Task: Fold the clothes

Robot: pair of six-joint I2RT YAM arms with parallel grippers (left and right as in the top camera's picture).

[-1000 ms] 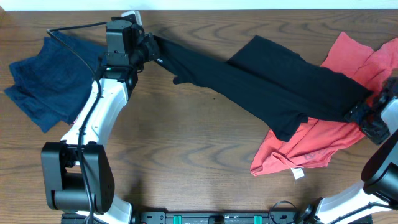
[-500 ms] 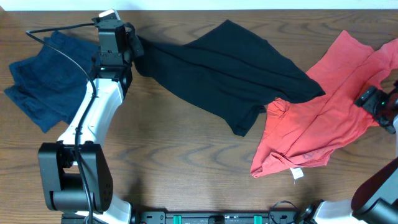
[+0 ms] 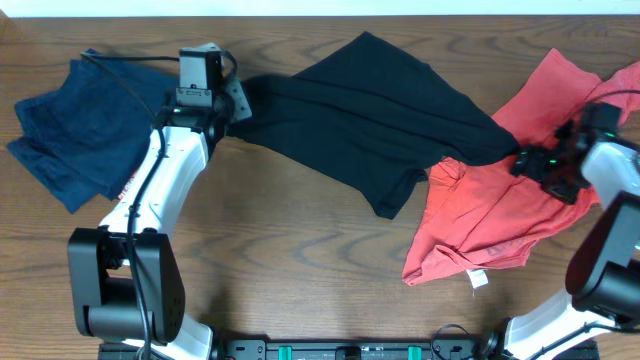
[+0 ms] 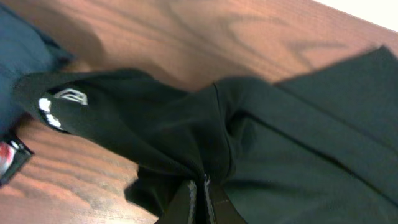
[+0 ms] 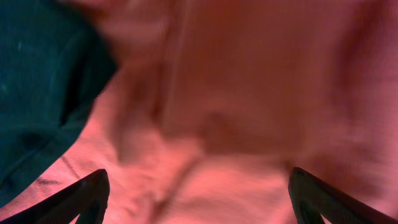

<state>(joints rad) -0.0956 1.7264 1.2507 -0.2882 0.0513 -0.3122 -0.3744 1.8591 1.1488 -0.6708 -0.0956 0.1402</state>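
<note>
Black T-shirt [image 3: 370, 120] across the far middle of the wooden table [image 3: 300, 270], rumpled. Long axis side to side, slanting from the far left end toward a nearer right end. Right end draped over the edge of the pinkish-red garment [image 3: 500, 215]. A flap hanging toward the near side at mid-length.

Left end bunched and pinched in the left gripper [image 4: 200, 186]. Fingers pressed together on a fold of the black cloth, no gap between them in the left wrist view. Small white logo marks [image 4: 61, 102] showing just left of that fold. Navy blue garment [image 3: 75, 135] flat at the far left, beside the gripper.

Over the pinkish-red garment, the right gripper [image 5: 198, 196] spread wide, nothing between the fingers. Blurred red cloth below it; contact impossible to tell. Black cloth at the left edge of that view.

Left arm [image 3: 155, 195] stretched from the near-left base toward the far side, wrist turned right. Right arm [image 3: 612, 225] reaching in from the near right, wrist bent leftward.
</note>
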